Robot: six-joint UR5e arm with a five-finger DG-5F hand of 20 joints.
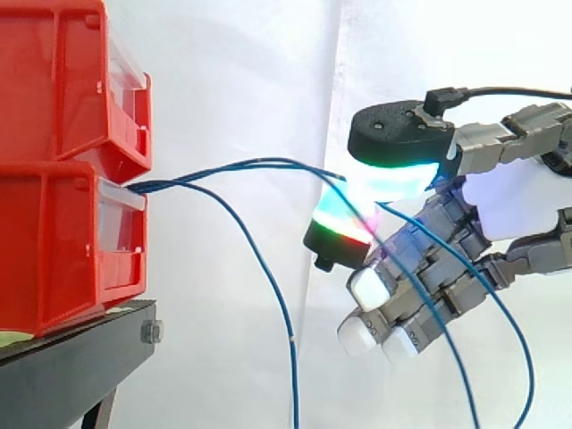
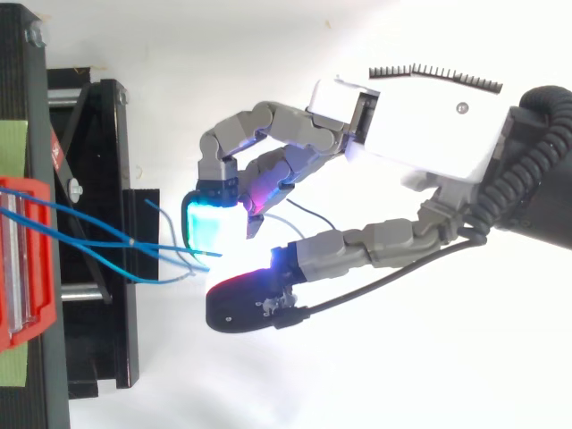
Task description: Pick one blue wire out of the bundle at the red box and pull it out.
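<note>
Side view: noted stacked red bins [image 1: 54,179] at left on black stand [image 1: 80,344]. Traced blue wires [image 1: 268,161] from lower bin's front, arching right into robot hand [image 1: 509,201]. Logged one strand drooping down short of it, others passing through and hanging beyond. Could not tell robot hand clamped or apart.

Top view: found robot hand [image 2: 429,125] entering from right, blue wires [image 2: 134,241] running from red bins [image 2: 31,186] to between its fingertips.

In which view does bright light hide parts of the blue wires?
Side view: the blue wires stand clear against the white curtain, lost only where the hand glows. Top view: glare on the white ground beneath the hand pales the wire ends.
</note>
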